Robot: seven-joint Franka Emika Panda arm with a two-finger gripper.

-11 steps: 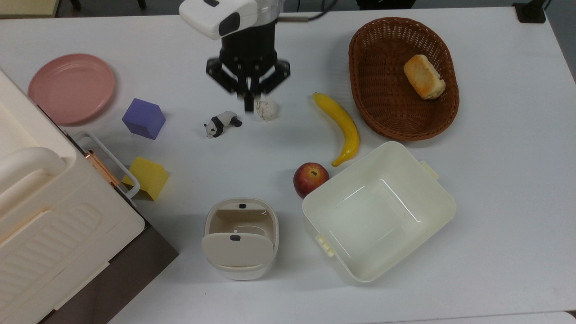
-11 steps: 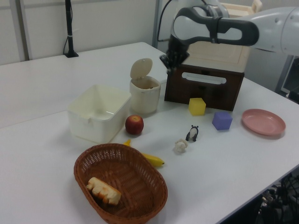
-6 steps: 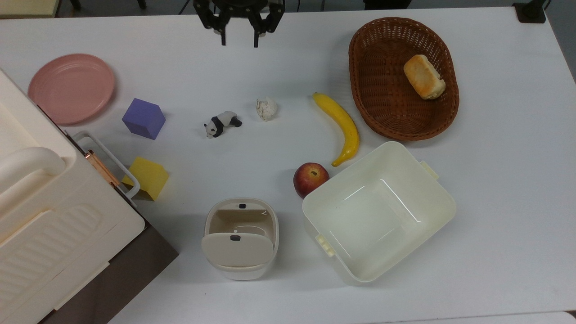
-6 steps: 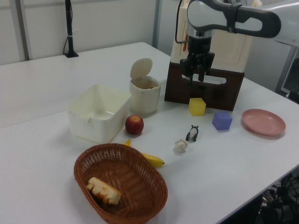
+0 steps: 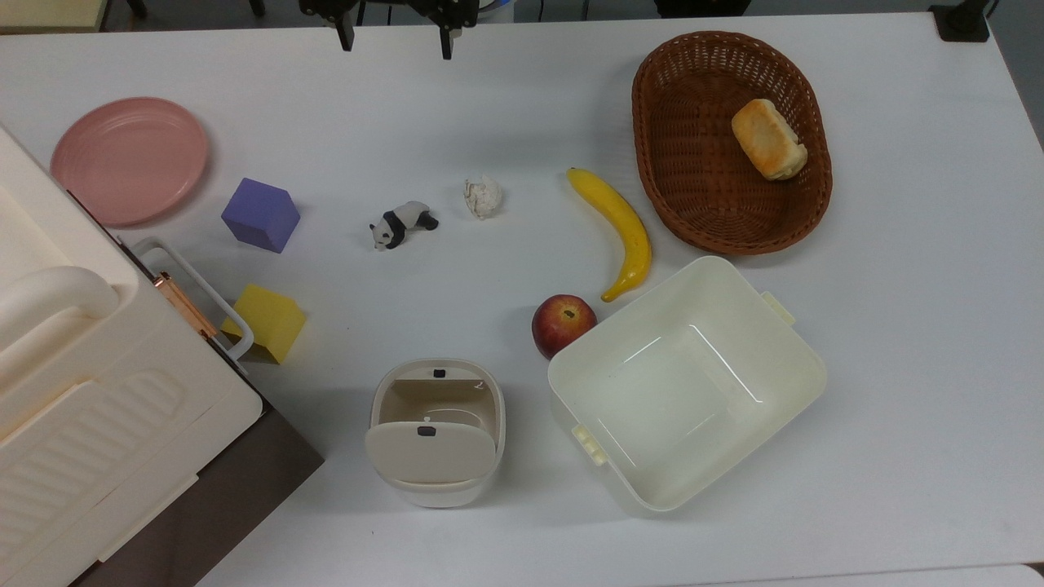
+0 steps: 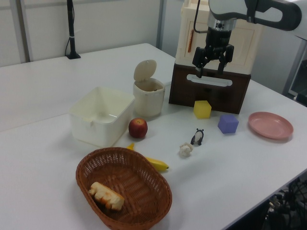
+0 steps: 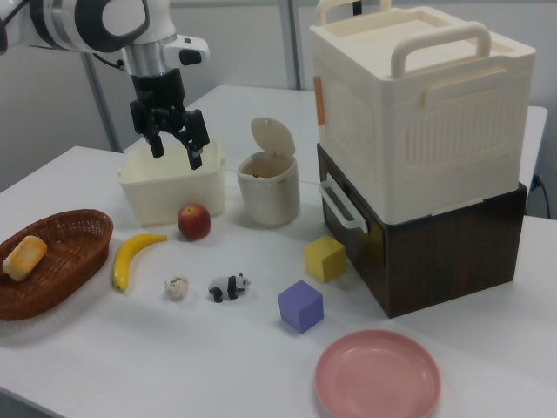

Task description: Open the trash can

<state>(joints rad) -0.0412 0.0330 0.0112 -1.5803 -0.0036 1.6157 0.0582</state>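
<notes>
The trash can (image 5: pixel 436 432) is a small white bin near the table's front edge in the top view. Its beige lid (image 6: pixel 145 70) stands tipped up on its hinge and the inside shows. In the right view the trash can (image 7: pixel 269 187) stands between a cream tub and a big stacked box. My gripper (image 5: pixel 395 41) hangs at the top view's far edge, well away from the bin. It is open with nothing between its fingers. In the left view the gripper (image 6: pixel 209 71) is high above the table, in front of the box. In the right view the gripper (image 7: pixel 177 155) hangs over the tub.
A cream tub (image 5: pixel 685 383) stands right of the bin in the top view, with an apple (image 5: pixel 563 324) and a banana (image 5: pixel 620 228) close by. A basket (image 5: pixel 652 187) holds bread. A panda (image 5: pixel 401 223), paper ball (image 5: pixel 484 197), purple cube (image 5: pixel 261 214), yellow cube (image 5: pixel 269 322), pink plate (image 5: pixel 129 159) and big box (image 5: pixel 73 391) are to the left.
The gripper has risen from near the paper ball and drawn back to the top view's far edge, its fingers spreading wider. The bin's lid has stayed up.
</notes>
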